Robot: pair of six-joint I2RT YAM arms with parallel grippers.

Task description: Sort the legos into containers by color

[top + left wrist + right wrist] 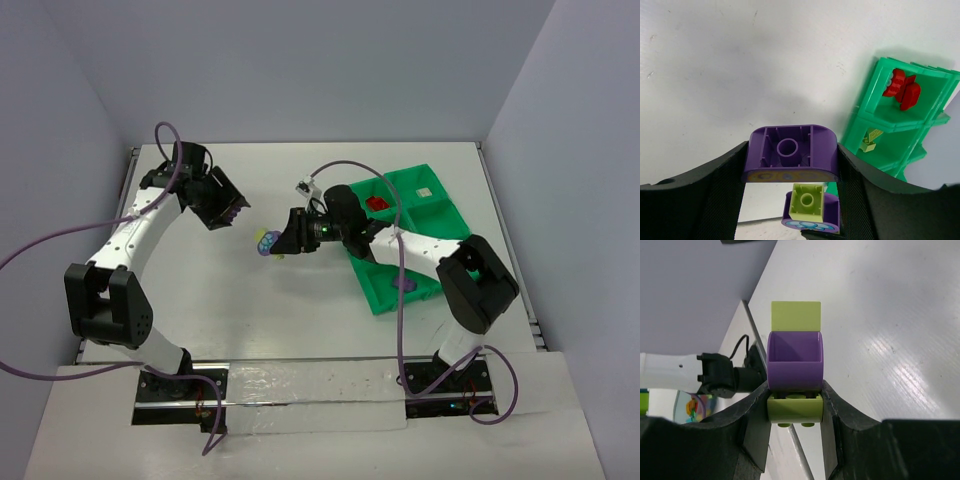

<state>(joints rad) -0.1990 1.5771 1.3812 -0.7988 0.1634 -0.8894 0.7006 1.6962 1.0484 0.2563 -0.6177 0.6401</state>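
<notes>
My left pincer (pixel 230 208) is closed on a purple brick (pixel 790 150). Both fingers press its short ends and its hollow underside faces the wrist camera. It hangs above the surface (pixel 250 310), at about 10 o'clock from the middle.

My right pincer (pixel 280 243) is clamped on a stack (pixel 266 242) near the middle of the surface, also held up off it. The fingers grip a yellow-green base brick (pixel 794 409). A purple arch (pixel 795 360) sits on that, and a yellow-green plate (pixel 795 316) is on the far end. The stack lies at roughly 4 o'clock from the left pincer, close to it but apart.

The green tray (pixel 375 290) sits at 3 o'clock from the right pincer and is turned askew. Red bricks (pixel 902 90) lie in one far compartment. A cream piece (pixel 423 192) is in the compartment at 3 o'clock from them. A loose yellow-green one (pixel 870 140) rests in a compartment beside the red ones. A purple piece (pixel 405 285) lies in a near compartment, at 6 o'clock in the tray.
</notes>
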